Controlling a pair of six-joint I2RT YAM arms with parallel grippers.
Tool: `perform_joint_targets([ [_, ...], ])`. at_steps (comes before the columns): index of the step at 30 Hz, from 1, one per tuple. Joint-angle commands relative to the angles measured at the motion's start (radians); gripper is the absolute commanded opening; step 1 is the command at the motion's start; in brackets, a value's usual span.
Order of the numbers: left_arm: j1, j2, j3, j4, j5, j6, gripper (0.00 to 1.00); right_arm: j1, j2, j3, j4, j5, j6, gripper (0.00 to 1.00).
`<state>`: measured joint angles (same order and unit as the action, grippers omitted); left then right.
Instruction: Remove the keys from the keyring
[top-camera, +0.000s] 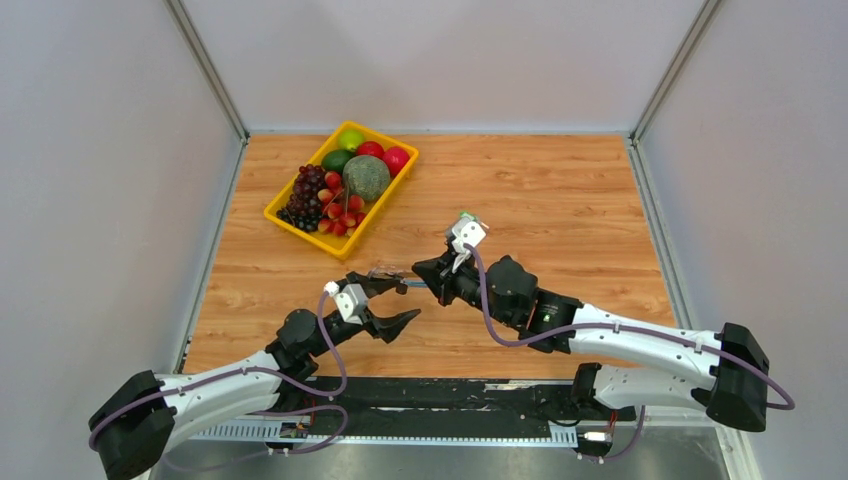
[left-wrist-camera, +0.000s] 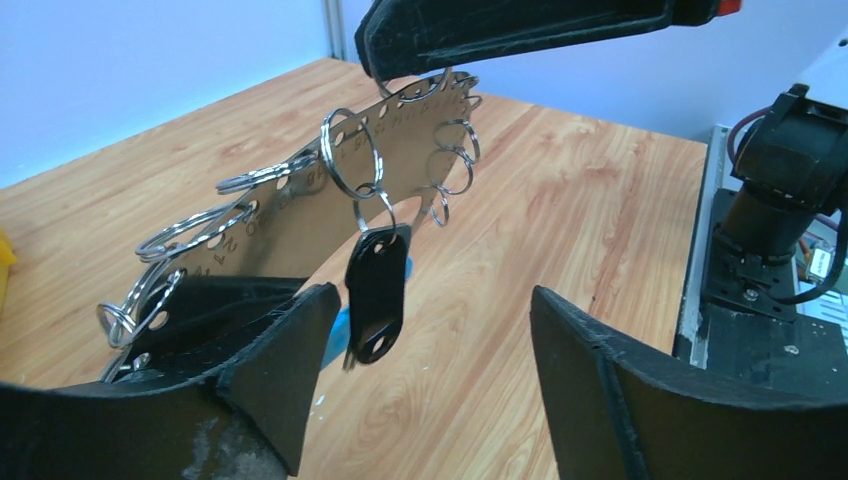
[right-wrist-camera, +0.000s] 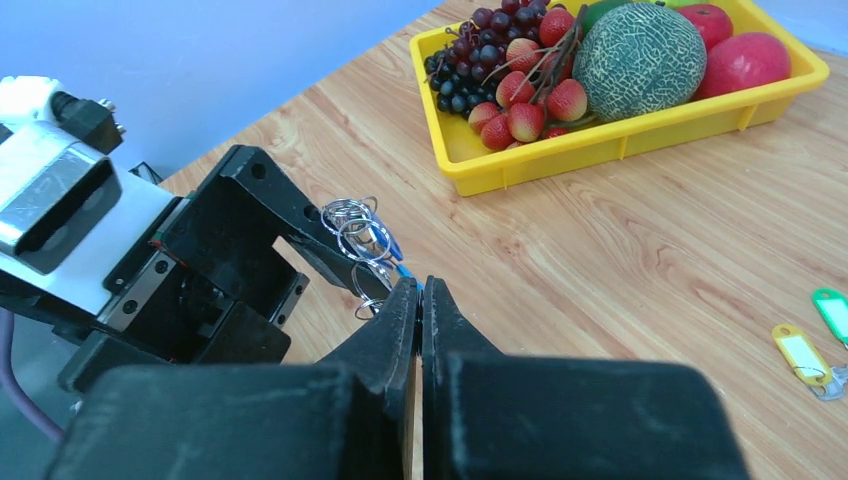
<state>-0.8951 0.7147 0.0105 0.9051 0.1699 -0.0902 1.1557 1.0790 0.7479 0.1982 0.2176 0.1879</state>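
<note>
**Pinching the keyring by one end, clear of the table**

Clamps one end of the keyring (left-wrist-camera: 400, 140) in the right gripper (right-wrist-camera: 420, 292), jaws pressed together on the thin strip, with only a sliver of light blue showing at their tips. Holds it above the table (top-camera: 560, 200), near the front middle, between the two arms. Sets its long axis roughly left to right in the top view. From the left wrist, sends it slanting from the lower left up and away to the right arm's fingers at the top. Turns the flat, hole-punched face toward that camera, with small split rings (left-wrist-camera: 350, 160) strung along both edges.

Spreads the left gripper (top-camera: 408, 299) wide, jaws well apart and closed on nothing. Tucks the keyring's lower end behind one of its fingers; cannot tell whether the two touch.

Dangles a black key (left-wrist-camera: 377, 295) straight down from a ring about midway along the strip, with a blue key (left-wrist-camera: 339, 338) half hidden just behind it. Shows a green key (right-wrist-camera: 830, 312) and a yellow key (right-wrist-camera: 800, 352) flat on the table, just beside each other, off the keyring and well apart from it.

Places a yellow tray (right-wrist-camera: 620, 143) on a diagonal at the far left of the table. Fills it with dark grapes (right-wrist-camera: 470, 55), strawberries (right-wrist-camera: 525, 110), a netted melon (right-wrist-camera: 640, 60), red apples (right-wrist-camera: 745, 62) and green fruit (top-camera: 350, 138) at the far end
</note>
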Motion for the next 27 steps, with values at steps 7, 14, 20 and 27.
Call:
perform_joint_targets([
  [7,-0.001,-0.031,-0.017,-0.054,-0.055,0.005,0.17,0.025,-0.073,-0.031,0.084,0.028,0.004,0.0],
  [14,-0.001,-0.045,-0.017,-0.093,-0.078,-0.021,0.0,0.026,-0.106,-0.087,0.066,0.134,0.033,0.0],
  [20,-0.001,0.004,0.033,-0.107,-0.022,-0.033,0.0,0.024,-0.1,-0.091,-0.01,0.3,0.086,0.03],
  [27,-0.001,0.128,0.161,-0.269,0.016,-0.058,0.0,0.024,-0.102,-0.106,-0.067,0.374,0.125,0.3],
])
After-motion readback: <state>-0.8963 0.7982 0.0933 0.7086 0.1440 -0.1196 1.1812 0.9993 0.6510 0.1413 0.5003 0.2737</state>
